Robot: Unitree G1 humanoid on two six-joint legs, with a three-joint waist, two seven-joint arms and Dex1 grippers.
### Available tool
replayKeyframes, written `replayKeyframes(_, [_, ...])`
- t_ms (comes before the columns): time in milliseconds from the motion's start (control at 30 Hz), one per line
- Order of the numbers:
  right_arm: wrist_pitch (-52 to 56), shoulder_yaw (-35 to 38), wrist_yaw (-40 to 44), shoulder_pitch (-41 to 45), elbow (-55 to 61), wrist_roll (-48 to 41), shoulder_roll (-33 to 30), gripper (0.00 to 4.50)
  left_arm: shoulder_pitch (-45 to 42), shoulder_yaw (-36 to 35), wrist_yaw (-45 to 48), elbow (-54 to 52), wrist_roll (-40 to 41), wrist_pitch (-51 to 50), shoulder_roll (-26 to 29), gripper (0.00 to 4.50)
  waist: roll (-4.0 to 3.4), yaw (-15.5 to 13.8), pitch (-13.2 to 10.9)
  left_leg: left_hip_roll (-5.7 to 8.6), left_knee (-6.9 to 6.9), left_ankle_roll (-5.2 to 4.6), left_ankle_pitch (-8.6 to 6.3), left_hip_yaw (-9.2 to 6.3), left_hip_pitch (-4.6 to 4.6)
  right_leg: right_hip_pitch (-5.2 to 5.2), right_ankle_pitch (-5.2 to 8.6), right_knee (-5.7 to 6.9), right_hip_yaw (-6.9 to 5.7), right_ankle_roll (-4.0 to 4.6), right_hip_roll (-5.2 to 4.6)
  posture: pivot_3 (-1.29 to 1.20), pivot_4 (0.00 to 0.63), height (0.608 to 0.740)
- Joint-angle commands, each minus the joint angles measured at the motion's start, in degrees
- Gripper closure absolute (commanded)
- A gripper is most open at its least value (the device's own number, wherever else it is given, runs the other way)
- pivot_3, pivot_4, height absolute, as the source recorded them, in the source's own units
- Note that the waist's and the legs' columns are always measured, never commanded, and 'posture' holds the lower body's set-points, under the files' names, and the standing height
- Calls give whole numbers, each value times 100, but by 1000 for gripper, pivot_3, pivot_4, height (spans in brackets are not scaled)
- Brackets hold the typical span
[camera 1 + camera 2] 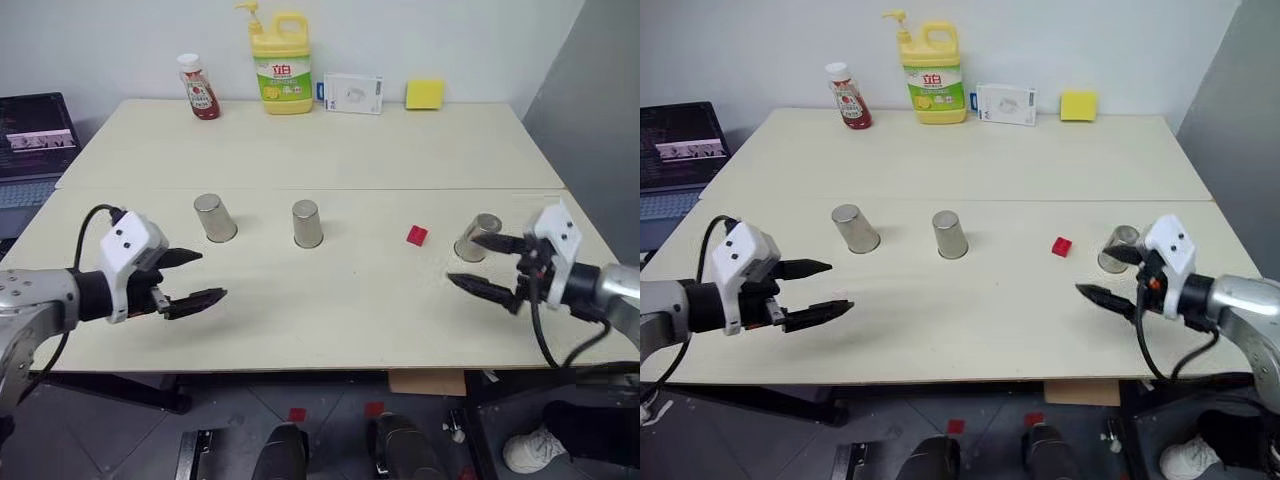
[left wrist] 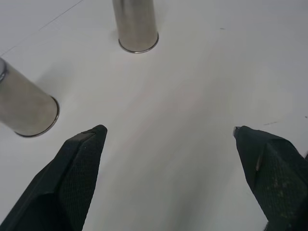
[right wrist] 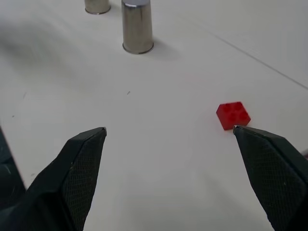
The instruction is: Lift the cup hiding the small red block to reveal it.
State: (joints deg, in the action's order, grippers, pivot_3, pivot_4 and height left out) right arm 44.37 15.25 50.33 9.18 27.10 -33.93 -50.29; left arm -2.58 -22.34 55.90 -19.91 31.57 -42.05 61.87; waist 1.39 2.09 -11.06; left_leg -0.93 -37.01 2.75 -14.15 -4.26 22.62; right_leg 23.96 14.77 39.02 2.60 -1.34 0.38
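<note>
Nearest the camera, the left tool (image 1: pixel 195 279) hangs over the front of the pale surface (image 1: pixel 330 320), its two black fingers spread apart and holding nothing. Across from it, at the right front of the surface, the right tool (image 1: pixel 487 265) also has its fingers wide apart and empty.

Just behind the right tool's upper finger stands the cup (image 1: pixel 477 238), a plain steel tumbler, its open mouth down on the surface; whether the finger touches the cup cannot be told. The small red block (image 1: pixel 417 235) sits bare on the surface a little to the left of that cup, between it and the middle tumbler, uncovered and touching nothing.

Left of the red block, two more steel tumblers stand mouth down: the middle tumbler (image 1: pixel 307 224) and, further left, the left tumbler (image 1: pixel 215 218), both well apart from the block and from either tool.

At the back edge of the surface, far behind the red block, stand a white-capped sauce bottle (image 1: pixel 199 88), a yellow detergent jug (image 1: pixel 282 68), a small white box (image 1: pixel 352 93) and a yellow sponge (image 1: pixel 424 94).

By the look of it the task is effectively done: the block is revealed and the hiding cup is off it. Nothing appears left but for the arms to pull clear.
</note>
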Motion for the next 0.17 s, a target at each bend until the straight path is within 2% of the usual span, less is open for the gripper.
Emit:
replayKeyframes(33, [-199, 187, 77, -23, 165, -145, -20, 12, 24, -296, 75, -45, -49, 93, 150, 0, 0, 1, 0, -2, 0, 0, 0, 1, -1, 0, 0, 1, -1, 0, 1, 0, 150, 740])
replayKeyframes(167, [-361, 51, -58, 5, 100, -60, 91, 12, 62, -313, 30, -16, -104, 162, 65, 0, 0, 1, 0, -4, 0, 0, 0, 2, -3, -1, 0, 1, -1, 0, 2, 0, 150, 740])
